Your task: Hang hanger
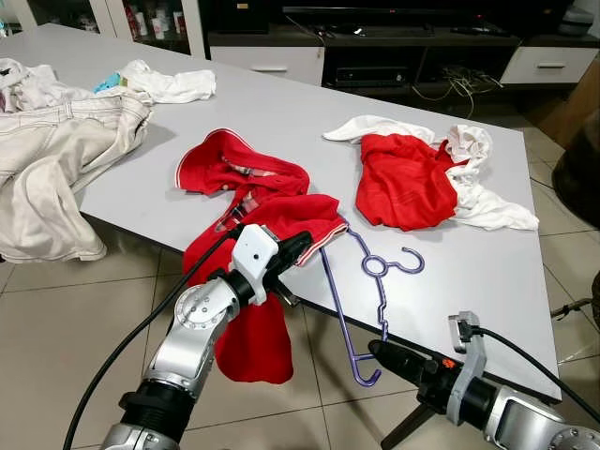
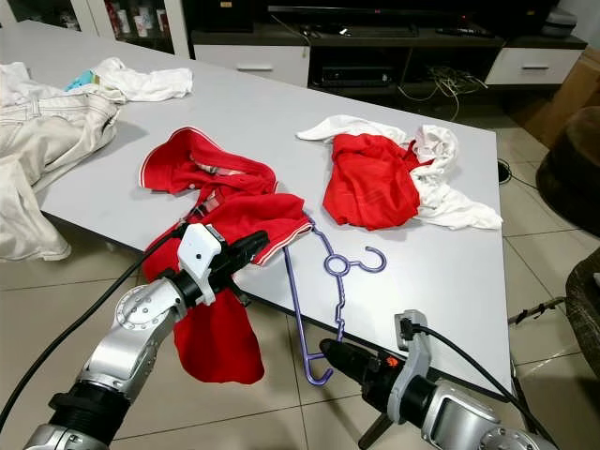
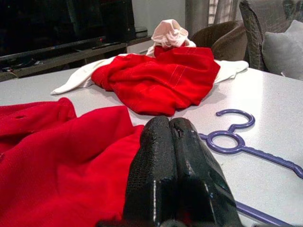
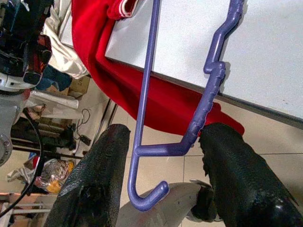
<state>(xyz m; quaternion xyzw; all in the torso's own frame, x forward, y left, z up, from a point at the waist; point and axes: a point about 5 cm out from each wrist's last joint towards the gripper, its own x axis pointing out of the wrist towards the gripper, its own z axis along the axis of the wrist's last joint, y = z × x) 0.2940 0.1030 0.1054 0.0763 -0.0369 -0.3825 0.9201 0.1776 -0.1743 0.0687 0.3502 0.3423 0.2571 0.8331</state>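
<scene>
A purple hanger point(image 1: 381, 305) lies on the white table point(image 1: 281, 112), its hook pointing to the right and one shoulder end sticking out over the front edge. My right gripper point(image 1: 380, 349) is open just below that edge. In the right wrist view its fingers point(image 4: 102, 170) stand on either side of the hanger's point(image 4: 210, 90) overhanging end without closing on it. My left gripper point(image 1: 305, 246) is shut and rests at the edge of a red shirt point(image 1: 272, 220) that drapes off the table. The left wrist view shows the hanger point(image 3: 265, 157) just beyond the fingertips point(image 3: 163, 156).
A second red garment point(image 1: 403, 183) tangled with a white one point(image 1: 483, 192) lies at the far right of the table. Beige trousers point(image 1: 56, 159) and a white cloth point(image 1: 169, 84) lie at the left. A TV cabinet point(image 1: 375, 56) stands behind, with tiled floor point(image 1: 56, 319) below.
</scene>
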